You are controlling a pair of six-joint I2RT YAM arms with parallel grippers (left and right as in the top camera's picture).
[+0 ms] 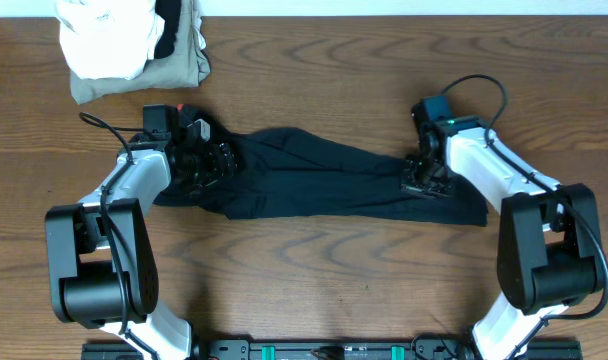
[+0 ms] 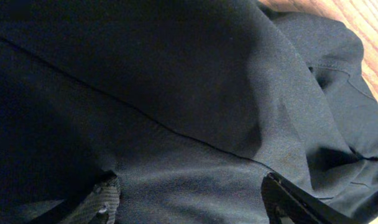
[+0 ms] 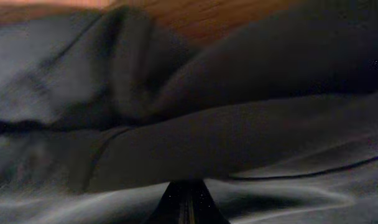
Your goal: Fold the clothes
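The long black soft-fabric garment (image 1: 314, 180) lies stretched crosswise on the brown wooden table (image 1: 334, 280), one end under each arm (a white folded cloth (image 1: 104, 40) and a grey fabric bin (image 1: 189, 68) sit at the far left corner). The left gripper (image 1: 216, 163) hangs wide open over its left end, holding nothing. The right gripper (image 1: 424, 182) is closed, tips on the right end, any pinched fold hidden.

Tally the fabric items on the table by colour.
Black garment: 1
White folded cloth: 1
Grey fabric bin: 1
Total: 3
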